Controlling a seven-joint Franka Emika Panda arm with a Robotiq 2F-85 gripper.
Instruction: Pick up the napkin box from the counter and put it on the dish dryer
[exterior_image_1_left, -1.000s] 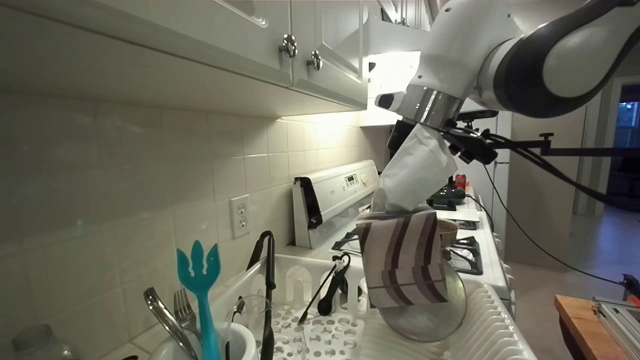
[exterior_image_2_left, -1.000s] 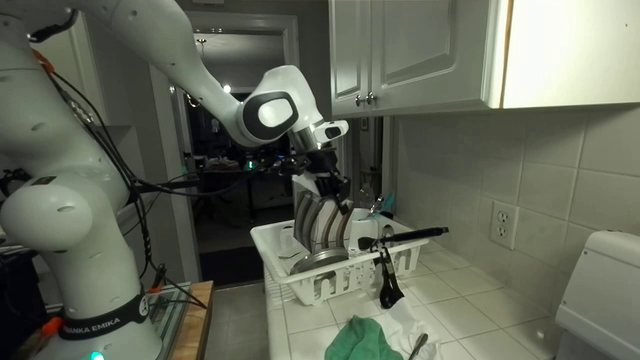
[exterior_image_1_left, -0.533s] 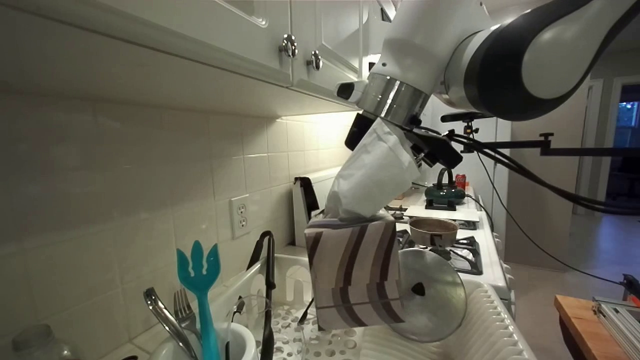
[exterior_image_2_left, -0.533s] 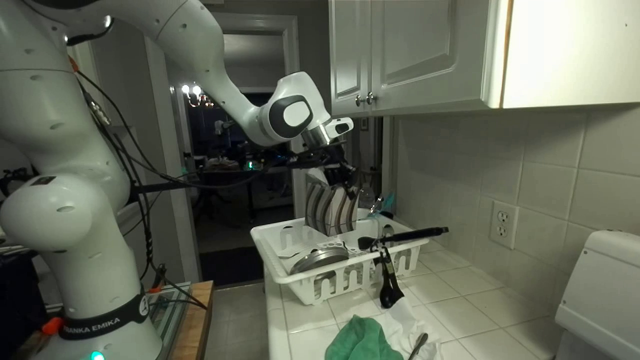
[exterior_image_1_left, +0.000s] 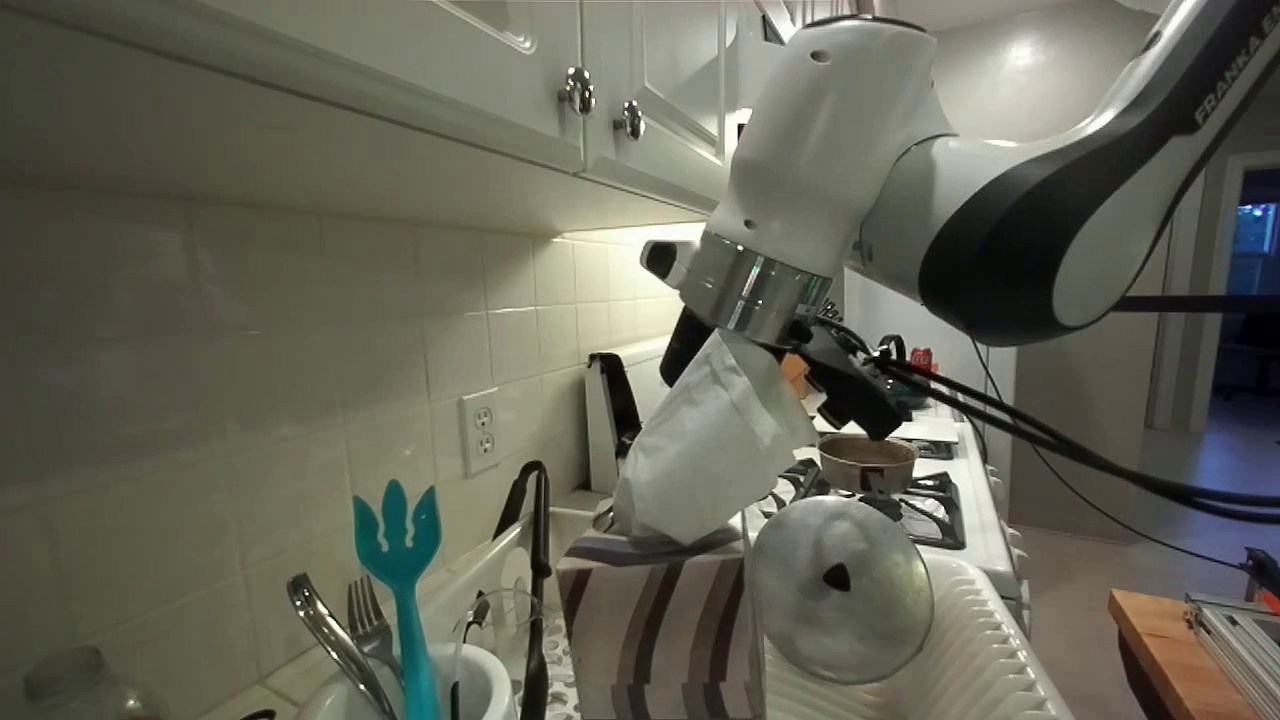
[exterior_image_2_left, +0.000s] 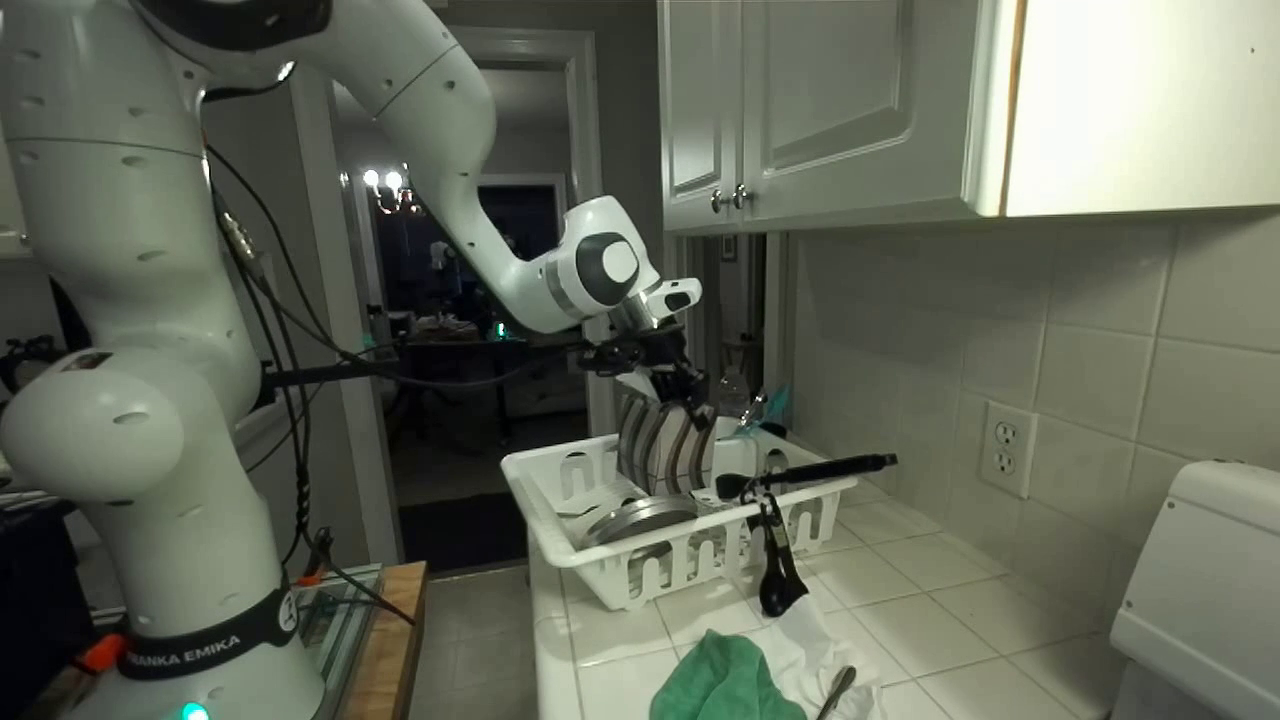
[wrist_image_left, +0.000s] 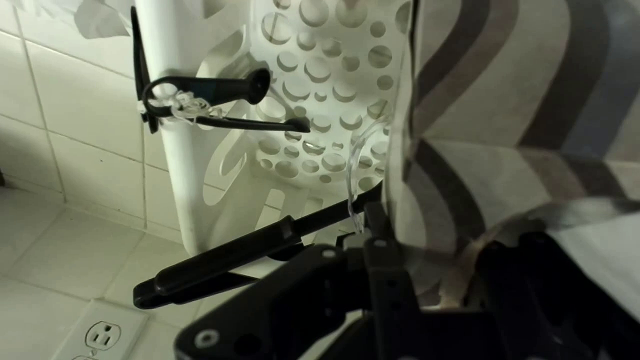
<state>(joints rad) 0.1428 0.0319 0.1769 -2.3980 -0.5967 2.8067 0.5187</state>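
Napkin box (exterior_image_1_left: 660, 625) extends below the fingers (wrist_image_left: 390, 280), which grip its upper end, presumably so its base can meet the dish-draining rack (wrist_image_left: 184, 185) beneath first.

In an exterior view, white cabinets (exterior_image_1_left: 660, 80) are mounted at upper left above a wall (exterior_image_1_left: 340, 340) faced with pale tiles, where an outlet (exterior_image_1_left: 480, 432) is set and a warm glow (exterior_image_1_left: 612, 262) is cast near the centre; a wooden tabletop (exterior_image_1_left: 1155, 625) is seen at lower right, with floor (exterior_image_1_left: 1060, 585) shown behind it. In an exterior view, a dim room (exterior_image_2_left: 435, 285) is framed by a doorway (exterior_image_2_left: 583, 130) left of centre, where lit bulbs (exterior_image_2_left: 393, 181) are seen.
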